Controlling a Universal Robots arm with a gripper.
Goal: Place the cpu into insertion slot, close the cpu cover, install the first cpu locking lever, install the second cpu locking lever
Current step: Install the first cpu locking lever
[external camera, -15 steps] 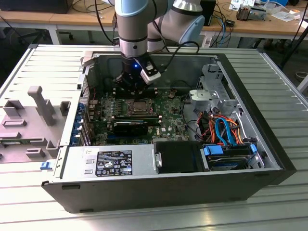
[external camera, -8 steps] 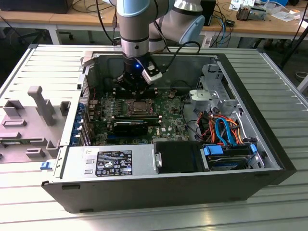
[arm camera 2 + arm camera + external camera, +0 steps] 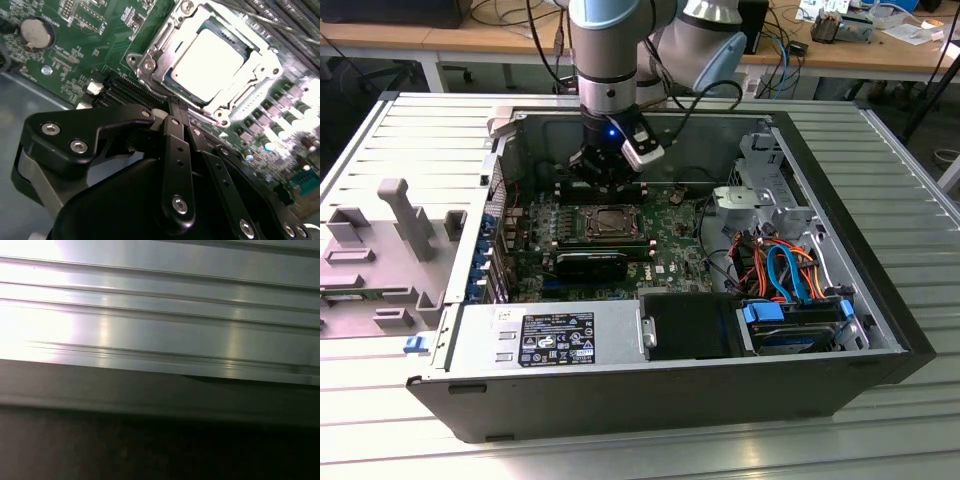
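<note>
The cpu (image 3: 210, 60) lies flat in the insertion slot (image 3: 145, 65), its bright silver top showing through the window of the cpu cover (image 3: 167, 35). The cover lies down flat over it. My gripper (image 3: 175, 114) has its black fingers (image 3: 176, 145) pressed together at the socket's edge, right by a thin metal lever wire (image 3: 152, 92); whether they touch the wire I cannot tell. In the exterior view the gripper (image 3: 610, 172) hangs inside the open computer case, just behind and above the insertion slot (image 3: 610, 222) on the green board.
A long black block (image 3: 592, 265) sits in front of the socket, a power supply (image 3: 555, 335) at the case front, and a drive cage with orange and blue cables (image 3: 785, 270) on the exterior view's right. A coin battery (image 3: 36, 31) sits on the board. A grey fixture (image 3: 405, 215) stands beside the case.
</note>
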